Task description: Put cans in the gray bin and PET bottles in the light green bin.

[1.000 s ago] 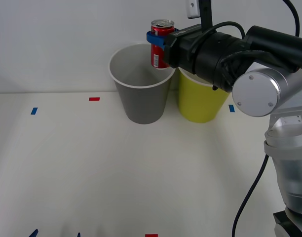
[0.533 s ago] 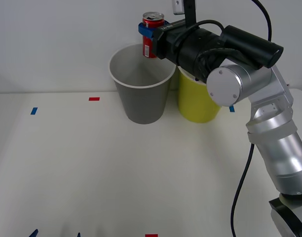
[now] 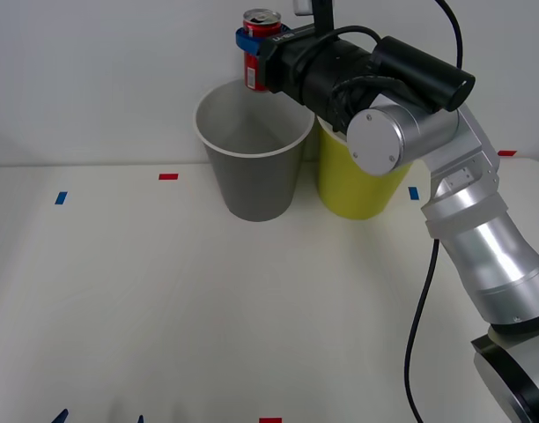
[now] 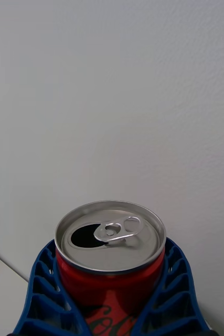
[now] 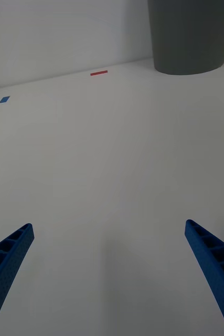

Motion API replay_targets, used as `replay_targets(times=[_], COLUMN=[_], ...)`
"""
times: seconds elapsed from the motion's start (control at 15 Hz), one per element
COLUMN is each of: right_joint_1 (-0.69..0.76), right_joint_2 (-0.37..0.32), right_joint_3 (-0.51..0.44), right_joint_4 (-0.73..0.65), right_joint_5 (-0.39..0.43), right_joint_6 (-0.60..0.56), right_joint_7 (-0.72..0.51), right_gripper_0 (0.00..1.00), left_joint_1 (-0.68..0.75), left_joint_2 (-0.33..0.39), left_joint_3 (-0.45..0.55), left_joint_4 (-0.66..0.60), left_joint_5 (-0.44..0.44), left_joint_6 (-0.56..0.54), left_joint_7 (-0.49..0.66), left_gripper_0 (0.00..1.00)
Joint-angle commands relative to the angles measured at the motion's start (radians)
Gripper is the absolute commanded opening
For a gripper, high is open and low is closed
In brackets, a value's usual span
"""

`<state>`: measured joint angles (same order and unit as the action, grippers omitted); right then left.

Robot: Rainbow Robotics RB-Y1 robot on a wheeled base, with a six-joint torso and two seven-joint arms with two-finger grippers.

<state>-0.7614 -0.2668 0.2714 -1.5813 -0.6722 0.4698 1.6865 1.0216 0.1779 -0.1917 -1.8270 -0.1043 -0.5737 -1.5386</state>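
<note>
The can (image 3: 260, 51) sat upright between the right gripper (image 3: 252, 53)'s fingers, up above the far rim of the gray bin (image 3: 253, 167), which stood on the table (image 3: 208, 300) toward its back edge. Just to that bin's right (touching or nearly so, hard to call) stood the light green bin (image 3: 353, 189), partly behind the right arm. The left gripper (image 5: 112, 273) hung low over the table's near part, fingers apart, well in front of the gray bin.

Open table in front, bins crowding the back

The gray bin (image 3: 250, 150) and green bin (image 3: 358, 176) stand touching near the wall, no gap between them. The right arm (image 3: 446, 167) reaches across over the green bin's mouth. The table (image 3: 208, 308) before them lies open.
</note>
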Motion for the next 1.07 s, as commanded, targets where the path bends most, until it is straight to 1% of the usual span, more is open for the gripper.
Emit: replay_targets(times=[0.07, 0.2, 0.33, 0.47, 0.53, 0.6, 0.67, 0.87, 0.93, 1.07], right_joint_1=[-0.006, -0.010, -0.022, -0.022, -0.022, -0.022, -0.022, -0.022, -0.022, -0.021], right_joint_2=[0.001, 0.001, 0.011, 0.006, 0.003, 0.003, 0.003, 0.003, 0.004, 0.012], right_joint_3=[0.000, 0.000, 0.000, 0.000, 0.000, 0.002, 0.000, 0.000, 0.000, -0.034], right_joint_4=[0.001, 0.001, 0.030, 0.030, 0.030, 0.032, 0.032, 0.017, 0.003, -0.051], right_joint_5=[0.006, 0.011, 0.013, 0.002, 0.003, -0.003, -0.001, -0.001, -0.003, -0.001], right_joint_6=[0.000, 0.001, 0.000, -0.008, -0.007, -0.007, -0.007, -0.007, 0.012, 0.116], right_joint_7=[0.007, 0.009, 0.018, 0.022, 0.022, 0.022, 0.022, 0.028, 0.030, 0.038], right_gripper_0=[0.00, 0.00, 0.00, 0.00, 0.13, 0.68, 1.00, 1.00, 1.00, 1.00], left_joint_1=[0.000, 0.000, 0.000, 0.000, 0.000, 0.000, 0.000, 0.000, 0.000, 0.000], left_joint_2=[0.000, 0.000, 0.000, 0.000, 0.000, 0.000, 0.000, 0.000, 0.000, 0.000], left_joint_3=[0.000, 0.000, 0.000, 0.000, 0.000, 0.000, 0.000, 0.000, 0.000, 0.000], left_joint_4=[0.000, 0.000, 0.000, 0.000, 0.000, 0.000, 0.000, 0.000, 0.000, 0.000], left_joint_5=[0.000, 0.000, 0.000, 0.000, 0.000, 0.000, 0.000, 0.000, 0.000, 0.000], left_joint_6=[0.000, 0.000, 0.000, 0.000, 0.000, 0.000, 0.000, 0.000, 0.000, 0.000], left_joint_7=[0.000, 0.000, 0.000, 0.000, 0.000, 0.000, 0.000, 0.000, 0.000, 0.000], left_gripper_0=[1.00, 1.00, 1.00, 1.00, 1.00, 1.00, 1.00, 1.00, 1.00, 1.00])
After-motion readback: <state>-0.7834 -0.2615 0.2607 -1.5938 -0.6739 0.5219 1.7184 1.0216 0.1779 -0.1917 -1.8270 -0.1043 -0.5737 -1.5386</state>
